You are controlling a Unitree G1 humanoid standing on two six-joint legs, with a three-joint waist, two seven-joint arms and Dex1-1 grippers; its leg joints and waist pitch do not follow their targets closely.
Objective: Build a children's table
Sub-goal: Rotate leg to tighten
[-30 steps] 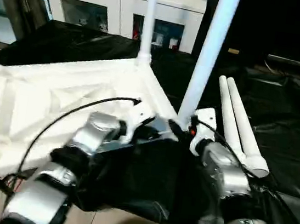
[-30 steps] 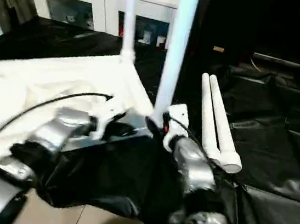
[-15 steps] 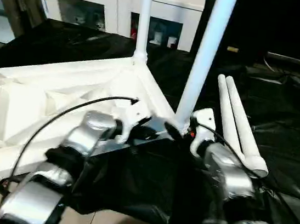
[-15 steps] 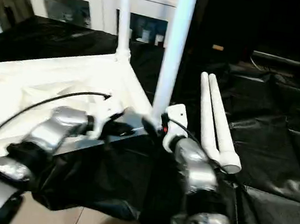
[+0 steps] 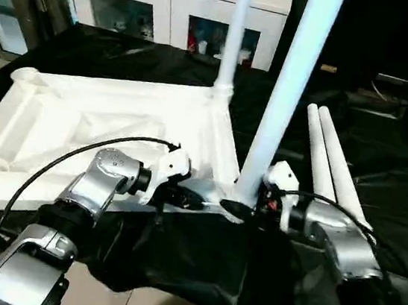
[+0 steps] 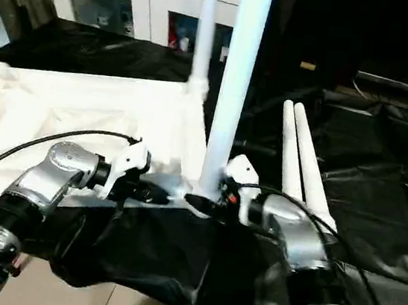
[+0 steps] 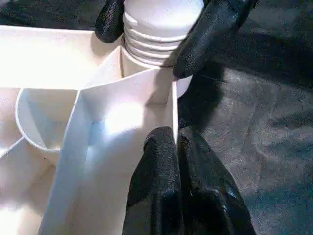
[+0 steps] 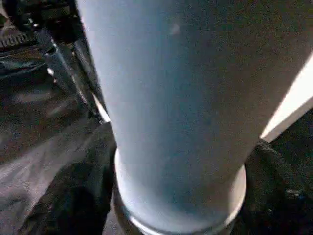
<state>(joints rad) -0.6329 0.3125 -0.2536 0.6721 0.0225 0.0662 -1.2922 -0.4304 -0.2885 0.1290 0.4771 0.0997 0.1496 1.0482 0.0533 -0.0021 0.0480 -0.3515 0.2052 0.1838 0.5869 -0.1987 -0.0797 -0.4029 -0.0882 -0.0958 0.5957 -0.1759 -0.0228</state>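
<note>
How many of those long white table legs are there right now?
4: near leg upright in the tabletop's near corner, between the right gripper's fingers; far leg upright; two loose legs lying on black sheeting.

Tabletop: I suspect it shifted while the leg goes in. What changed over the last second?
The tabletop swung round on the black cloth, its left end going away from the robot, so it lies squarer to it; both forearms spread outward. Unchanged: left hand pinches the rim, right hand grips the near leg at its base, far leg upright, two loose legs lying right.
</note>
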